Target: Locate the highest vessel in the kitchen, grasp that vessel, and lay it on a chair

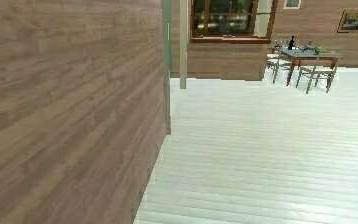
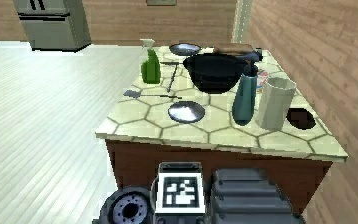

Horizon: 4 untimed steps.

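- Right now, arm side view: kitchen desk (image 2: 147, 120) w/ hex-tile top and brown base.
- Likely task vessel: teal tall vessel (image 2: 245, 95), upright on the desk's near part, toward the view's right. Pale tall cup (image 2: 276, 102) stands just beside it, further right. The teal top sits higher in the pic.
- Wide dark bowl (image 2: 215, 72) behind those two, mid desk.
- Green spray bottle (image 2: 149, 62) left of the bowl; small grey dish (image 2: 186, 111) near the front edge; pan (image 2: 184, 48) at the far end.
- End effector (image 2: 129, 210): dark round body at the bottom edge, left of a white marker square (image 2: 182, 192). Far end not made out, so can't tell whether it holds anything.
- Fridge (image 2: 52, 22) top left, well apart from the kitchen desk.
- Fwd view: wood wall (image 1: 67, 110) on the left, white plank floor (image 1: 257, 150). At far right, a small desk (image 1: 312, 57) w/ a dark bottle (image 1: 292, 43) on it.
- Chair (image 1: 312, 75) in front of the small desk, second chair (image 1: 277, 62) at its left.
- Window (image 1: 227, 18) and framed picture (image 1: 353, 20) on the back wall.
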Motion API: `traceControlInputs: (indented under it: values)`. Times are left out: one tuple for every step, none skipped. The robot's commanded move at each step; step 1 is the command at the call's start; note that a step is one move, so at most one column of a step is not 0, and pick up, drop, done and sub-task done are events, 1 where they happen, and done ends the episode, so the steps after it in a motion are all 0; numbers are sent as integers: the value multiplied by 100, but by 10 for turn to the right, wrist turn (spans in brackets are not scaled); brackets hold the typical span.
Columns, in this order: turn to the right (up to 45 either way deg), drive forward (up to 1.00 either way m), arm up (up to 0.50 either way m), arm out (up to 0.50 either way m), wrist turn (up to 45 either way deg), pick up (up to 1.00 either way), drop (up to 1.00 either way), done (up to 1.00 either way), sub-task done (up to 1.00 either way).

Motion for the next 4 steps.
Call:
traceControlInputs:
  values:
    - [0, 0, 0, 38, 0, 0, 0, 0, 0]
    - [0, 0, 0, 0, 450, 0, 0, 0, 0]
    - [0, 0, 0, 0, 450, 0, 0, 0, 0]
    - [0, 0, 0, 0, 450, 0, 0, 0, 0]
